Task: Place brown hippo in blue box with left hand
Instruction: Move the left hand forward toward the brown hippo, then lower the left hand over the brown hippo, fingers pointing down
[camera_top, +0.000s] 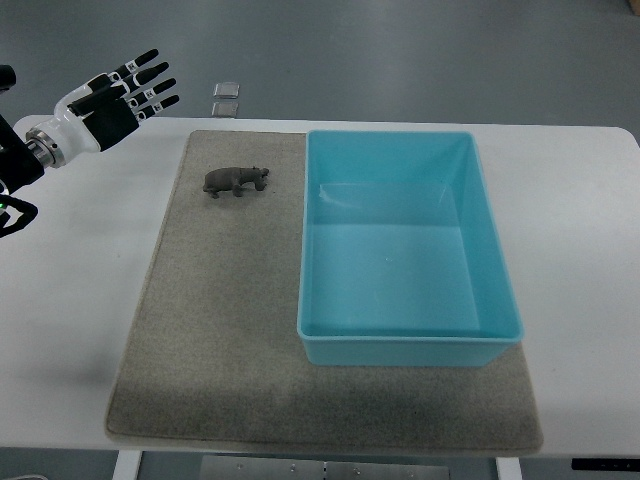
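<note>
- One brown hippo (236, 181) stands on the grey mat (200, 330) near its far left corner, just beside the left wall of the blue box (410, 350) but not touching it; its long axis runs left to right across the picture, with what looks like the head toward the box
- One left hand (122, 95) hangs above the far left corner of the white desk (70, 300), up and to the left of the hippo and well apart from it; the fingers are stretched out straight and spread, pointing right, and they hold nothing
- The relation that matters: the hippo lies to the right of the hand and nearer the robot, between hand and box, so the reach likely has to come down and rightward, and the carry afterward is short, over the box's near wall on that side; the toy's flanks face toward and away from the robot, which seems to suit a pinch across its narrow body
- One box, open-topped and with nothing in it, sits on the right part of the mat; one mat; two small grey squares (227, 98) lie beyond the desk's far edge
- No right arm shows anywhere, so the left is the only hand near the work
</note>
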